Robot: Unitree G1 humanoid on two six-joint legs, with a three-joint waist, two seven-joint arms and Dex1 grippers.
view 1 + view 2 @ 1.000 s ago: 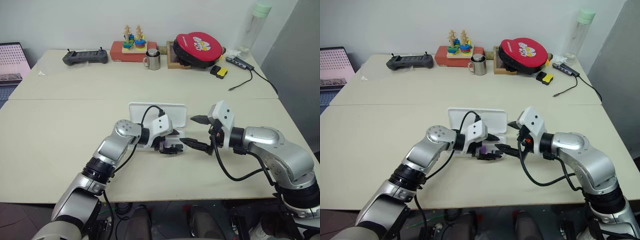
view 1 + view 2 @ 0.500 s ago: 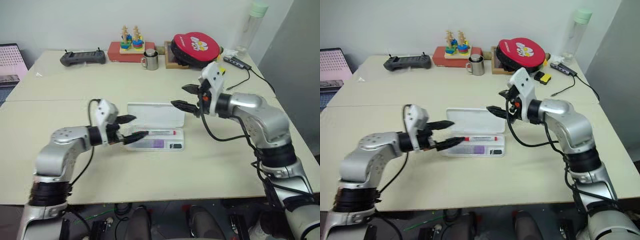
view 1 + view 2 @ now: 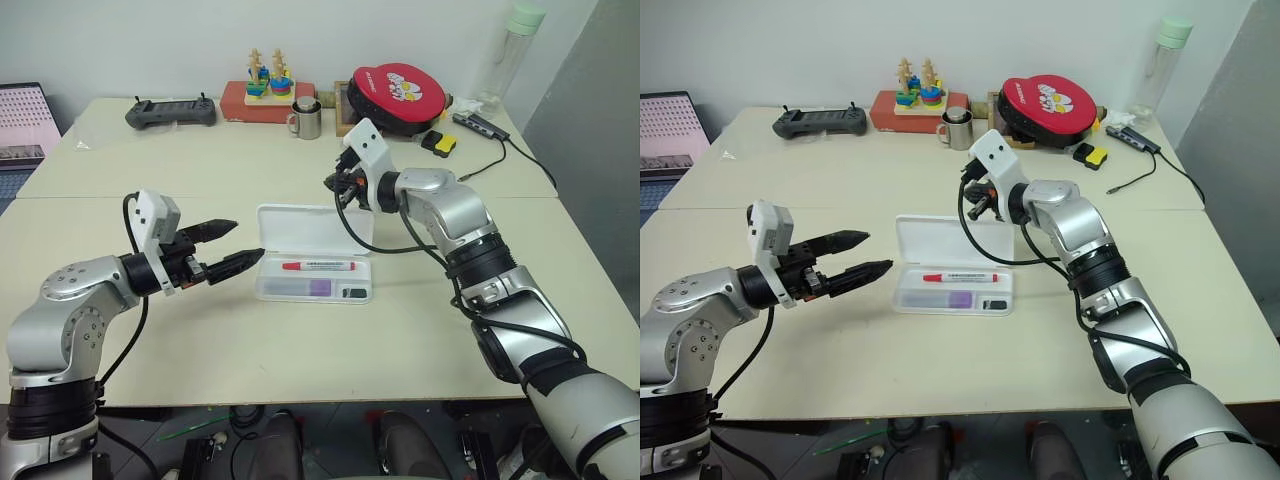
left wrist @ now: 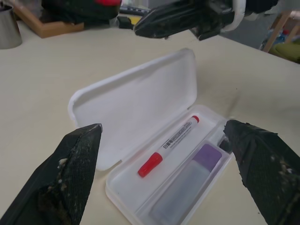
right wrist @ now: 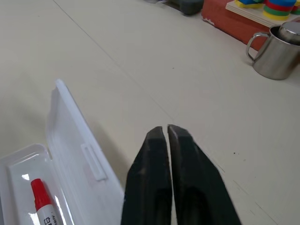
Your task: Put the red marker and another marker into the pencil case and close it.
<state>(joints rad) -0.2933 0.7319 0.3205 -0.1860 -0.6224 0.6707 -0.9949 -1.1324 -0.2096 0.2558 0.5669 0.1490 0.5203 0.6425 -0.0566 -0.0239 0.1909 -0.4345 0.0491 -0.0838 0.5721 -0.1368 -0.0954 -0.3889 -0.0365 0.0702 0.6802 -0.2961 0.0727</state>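
The pencil case (image 3: 313, 252) lies open on the table (image 3: 150, 170), red marker (image 3: 318, 266) and lavender marker (image 3: 312, 287) inside. Left gripper (image 3: 235, 248) gapes empty beside it; right gripper (image 3: 333, 181) pinches shut above the lid, empty.

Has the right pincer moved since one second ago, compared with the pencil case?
Yes. The right pincer went from the near right corner of the pencil case to beyond its raised lid's far edge, toward the steel mug.

The pencil case (image 3: 315, 255) lies open on the desk (image 3: 200, 180), the red marker (image 3: 318, 266) and another marker (image 3: 303, 287) inside. The left gripper (image 3: 238, 247), jaws spread, hovers just beside it; the right gripper (image 3: 335, 181), jaws together, hovers beyond its lid.
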